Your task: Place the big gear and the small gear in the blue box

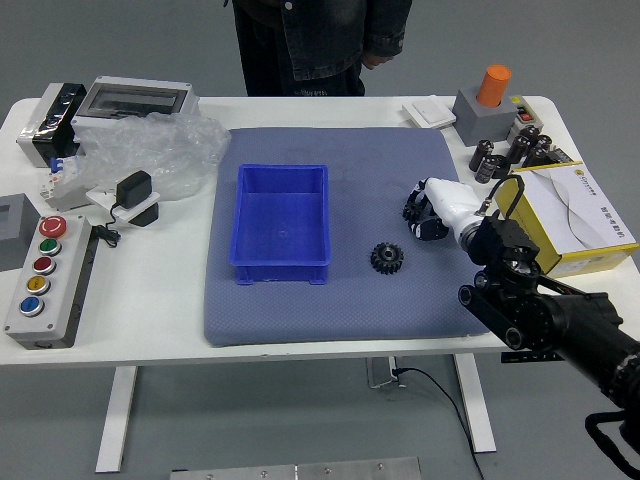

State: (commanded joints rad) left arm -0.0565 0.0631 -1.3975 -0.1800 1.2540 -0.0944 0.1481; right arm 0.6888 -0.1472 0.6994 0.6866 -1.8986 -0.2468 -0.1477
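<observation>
- At the table's near right, a jointed black arm (565,325) reaches in, ending in the white-backed right hand.
- Further in, a round, black toothed gear (387,258), presumably the small one, lies on the grey-blue mat (300,325), left of that arm.
- Beside it stands the rectangular blue plastic box (280,265); neither gear's in it, so I'd say both remain to do.
- Beyond, the right hand (450,206) covers something dark, maybe the big gear; whether it's gripped, I can't tell.
- Across the table, a person (340,40) stands, one hand (374,60) lowered.
</observation>
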